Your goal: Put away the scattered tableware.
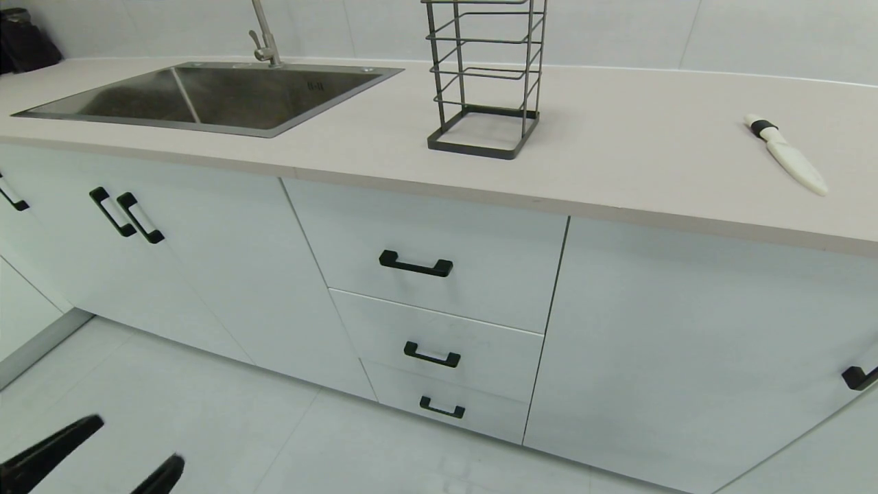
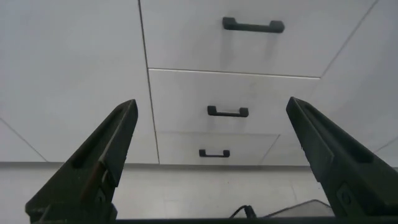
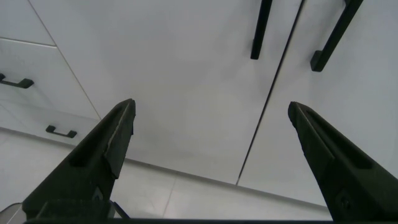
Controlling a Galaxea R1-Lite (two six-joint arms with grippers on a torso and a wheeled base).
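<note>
The right gripper (image 3: 210, 107), jaws wide apart, faces white cabinet doors (image 3: 186, 74).

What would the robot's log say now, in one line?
left hand: open, facing drawers | right hand: open, facing cabinet doors | knife, rack: on counter

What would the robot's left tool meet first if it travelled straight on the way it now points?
Probably the middle drawer front, near its black handle. The open left tool aims there with nothing between, though depth is unclear.
</note>
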